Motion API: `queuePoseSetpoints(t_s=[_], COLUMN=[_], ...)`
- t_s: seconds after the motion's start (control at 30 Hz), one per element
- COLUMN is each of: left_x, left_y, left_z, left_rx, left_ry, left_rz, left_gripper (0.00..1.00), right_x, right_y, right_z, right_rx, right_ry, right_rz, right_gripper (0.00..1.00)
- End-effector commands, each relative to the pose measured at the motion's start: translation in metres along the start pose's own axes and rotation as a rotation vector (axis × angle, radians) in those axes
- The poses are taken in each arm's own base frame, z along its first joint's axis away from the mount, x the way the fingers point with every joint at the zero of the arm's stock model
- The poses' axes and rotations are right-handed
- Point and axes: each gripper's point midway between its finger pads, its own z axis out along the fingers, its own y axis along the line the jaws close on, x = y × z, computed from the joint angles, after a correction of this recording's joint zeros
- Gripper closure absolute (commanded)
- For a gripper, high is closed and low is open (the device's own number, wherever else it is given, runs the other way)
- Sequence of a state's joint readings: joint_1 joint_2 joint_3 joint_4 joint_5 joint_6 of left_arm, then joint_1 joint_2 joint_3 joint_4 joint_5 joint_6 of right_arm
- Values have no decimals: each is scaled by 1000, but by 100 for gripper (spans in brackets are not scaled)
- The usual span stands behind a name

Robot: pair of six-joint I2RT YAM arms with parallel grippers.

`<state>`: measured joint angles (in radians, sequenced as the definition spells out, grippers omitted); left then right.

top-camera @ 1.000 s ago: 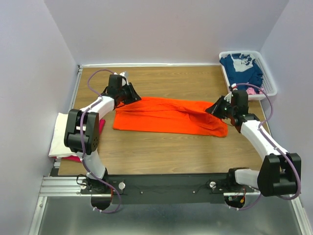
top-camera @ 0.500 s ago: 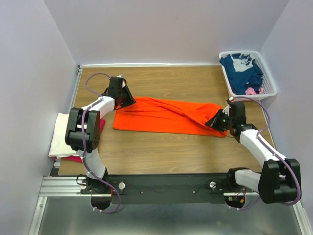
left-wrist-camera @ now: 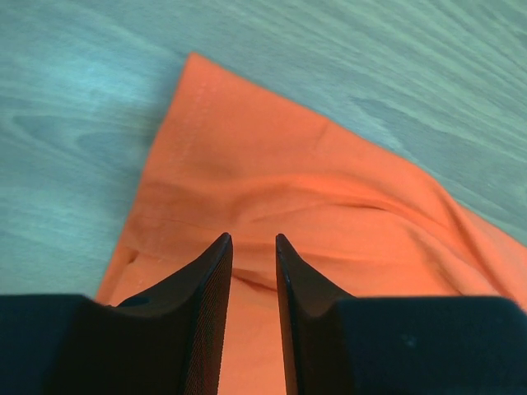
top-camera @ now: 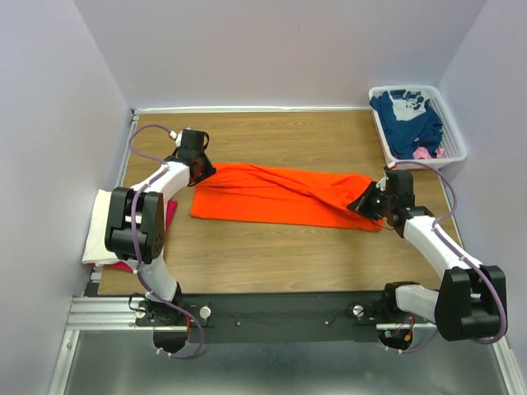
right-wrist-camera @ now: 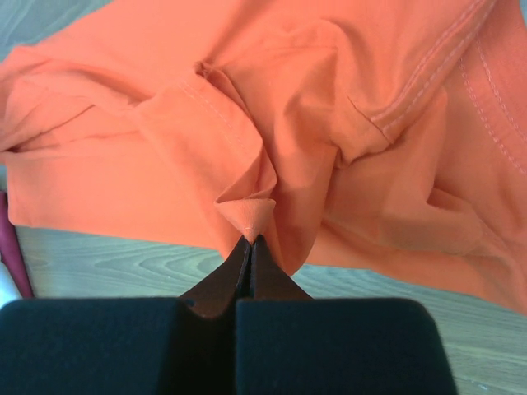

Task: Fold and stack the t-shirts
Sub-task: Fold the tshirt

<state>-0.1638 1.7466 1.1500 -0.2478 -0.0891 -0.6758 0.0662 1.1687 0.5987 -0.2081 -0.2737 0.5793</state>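
Left gripper (left-wrist-camera: 254, 239) withdrew leftward, open over corner of orange t-shirt (left-wrist-camera: 329, 206).

Plain pale lavender walls (top-camera: 288, 49) are enclosing a brown wood-grain tabletop (top-camera: 272, 247) on three sides. Soft, even light is falling across it. A silver slotted aluminium rail (top-camera: 99, 313) is running along its near edge, with a grey sheet-metal surface (top-camera: 272, 370) lying below.
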Motion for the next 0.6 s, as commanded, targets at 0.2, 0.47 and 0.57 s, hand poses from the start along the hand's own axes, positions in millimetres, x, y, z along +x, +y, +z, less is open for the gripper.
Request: queuePoseSetpoints(t_s=[0.2, 0.47, 0.57], left_x=[-6, -4, -6], left_y=[48, 61, 62], left_z=[-16, -4, 3], left_rx=[-196, -223, -220], left_ry=[-58, -38, -33], left_rz=[-85, -89, -85], left_gripper=[62, 62, 62], right_x=[-19, -22, -23], right_y=[7, 8, 8], right_z=[3, 7, 8], right_rx=[11, 12, 16], right_ry=[-23, -14, -13], right_rz=[-26, -36, -37], right_gripper=[100, 100, 99])
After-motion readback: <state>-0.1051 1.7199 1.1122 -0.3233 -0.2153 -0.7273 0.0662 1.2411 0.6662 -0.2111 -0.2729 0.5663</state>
